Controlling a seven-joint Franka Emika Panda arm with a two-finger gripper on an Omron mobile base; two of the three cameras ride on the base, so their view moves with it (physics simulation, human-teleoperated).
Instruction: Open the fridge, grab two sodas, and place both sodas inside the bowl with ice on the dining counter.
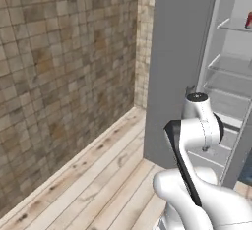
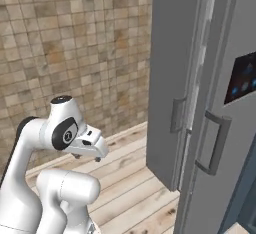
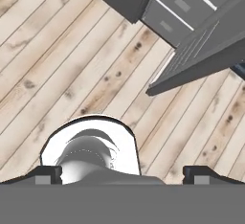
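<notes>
The grey fridge (image 1: pixel 179 67) stands ahead with one door swung open; its glass shelves (image 1: pixel 231 67) show in the left base view. A red soda (image 1: pixel 249 20) sits on an upper shelf at the frame's right edge. In the right base view I see the fridge (image 2: pixel 172 53), its bar handles (image 2: pixel 212 145) and the black dispenser panel (image 2: pixel 242 78). My arm is folded low in front of the fridge (image 3: pixel 182 3). My gripper (image 2: pixel 96 158) points down at the floor, open and holding nothing (image 3: pixel 122 175). The bowl with ice and the dining counter are out of view.
A brown tiled wall (image 1: pixel 59 76) runs along the left. Pale wooden floor (image 1: pixel 98 175) stretches between wall and fridge. The open door's lower edge (image 3: pixel 201 55) juts over the floor in front of the grey drawers (image 3: pixel 177 3). A dark blue cabinet (image 2: pixel 247 203) borders the fridge's right.
</notes>
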